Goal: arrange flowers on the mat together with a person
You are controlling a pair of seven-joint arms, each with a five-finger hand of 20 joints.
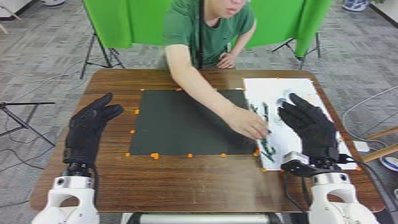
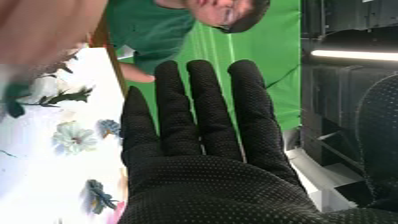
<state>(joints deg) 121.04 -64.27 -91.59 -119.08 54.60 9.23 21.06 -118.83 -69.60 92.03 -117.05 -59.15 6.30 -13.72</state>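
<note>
On the brown wooden desk (image 1: 160,185), the dark rectangular mat (image 1: 191,122) is lying at nine o'clock from the white rectangular sheet (image 1: 275,87). The right black-gloved robot hand (image 1: 306,120) is holding nothing, fingers straight; the left black-gloved robot hand (image 1: 87,122) is also being empty, fingers relaxed, but farther. From the right one, green leafy stems (image 1: 266,111) are lying on the sheet at nine o'clock, running twelve to six, near the person's bare hand (image 1: 246,124). There, the pale ruffled flower (image 2: 75,137) is spreading wide.

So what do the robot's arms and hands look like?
The left arm and right arm are white. The left hand and right hand wear black gloves; the right one has a fine dotted texture. Dark cables run beside the right wrist.
</note>
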